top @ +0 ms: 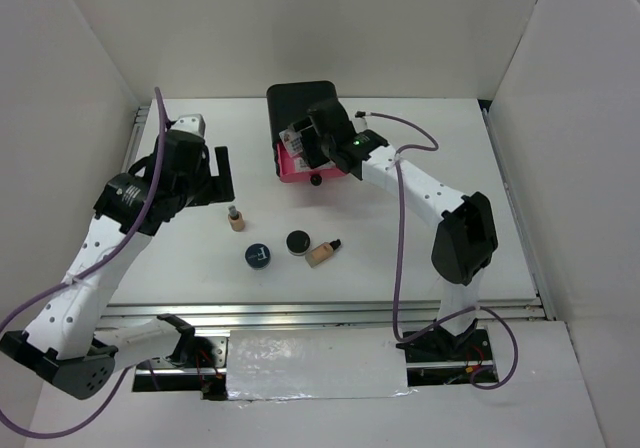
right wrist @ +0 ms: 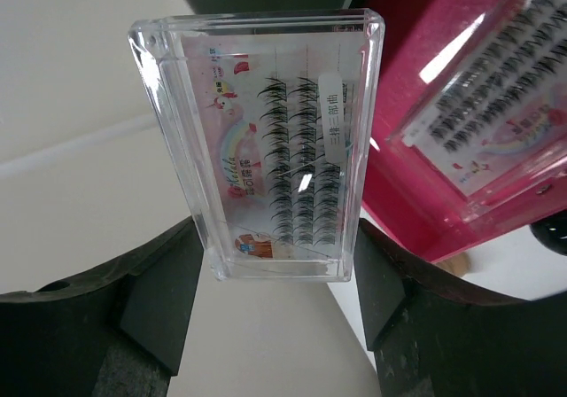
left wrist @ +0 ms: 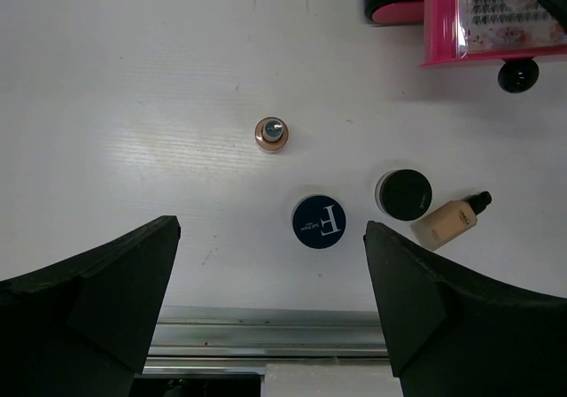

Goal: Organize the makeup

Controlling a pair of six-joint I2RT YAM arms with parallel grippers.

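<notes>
Makeup in hand: a clear flat plastic case of false lashes (right wrist: 266, 149) is clamped by its lower end in the right gripper (right wrist: 275, 277), at the edge of the open pink drawer (right wrist: 399, 211), where a matching case (right wrist: 496, 122) lies. Held so low, it may pivot or slip, catch the drawer wall and fall outside. The left gripper (left wrist: 270, 229) hovers with jaws apart above an upright beige bottle (left wrist: 271, 134), a round dark-blue compact (left wrist: 319, 221), a black-lidded jar (left wrist: 404, 193) and a lying beige bottle (left wrist: 450, 221).

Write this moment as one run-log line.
left gripper open | right gripper shut on lash case by pink drawer | compact, jar, two bottles loose
</notes>
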